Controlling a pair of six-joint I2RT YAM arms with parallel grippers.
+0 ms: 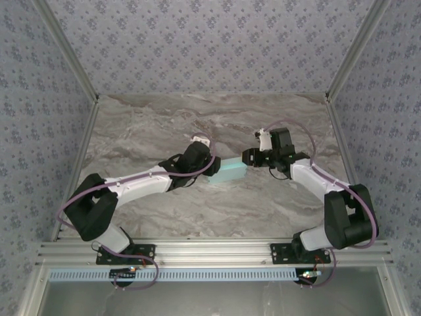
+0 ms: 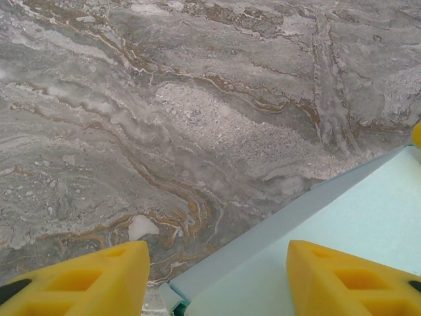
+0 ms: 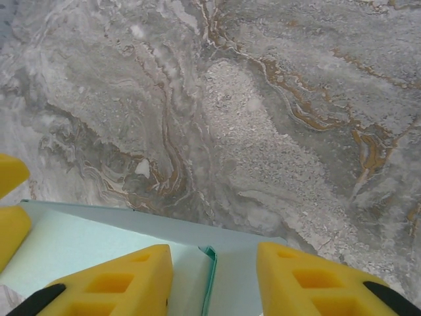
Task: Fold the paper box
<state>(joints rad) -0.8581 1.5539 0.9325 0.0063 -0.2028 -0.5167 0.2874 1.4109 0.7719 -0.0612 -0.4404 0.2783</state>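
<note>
Yellow fingers [image 2: 79, 283] of the left gripper [image 2: 217, 263] stand well apart over one end of the paper box [image 2: 329, 224], a small flat rectangular box of pale turquoise-blue thin card. One finger hangs above bare stone, with a sliver of table showing between it and the box's edge. The other lies over the card's top face. Nothing is clamped between the two, and whether that second finger presses on the card cannot be told.

The right gripper [image 3: 214, 263] also has its yellow fingers [image 3: 316, 283] parted. They straddle the opposite end of the box, where a darker teal card edge [image 3: 210, 276] runs up between them. Both fingers overlap the card, but whether they touch it cannot be told.

From above, the box lies flat near the middle of the grey-and-brown veined marble-look table top [image 1: 164, 125], directly between the two grippers. The left arm reaches it from the left and the right arm from the right. In each wrist view, the other gripper's yellow tips show at the far end of the box.
</note>
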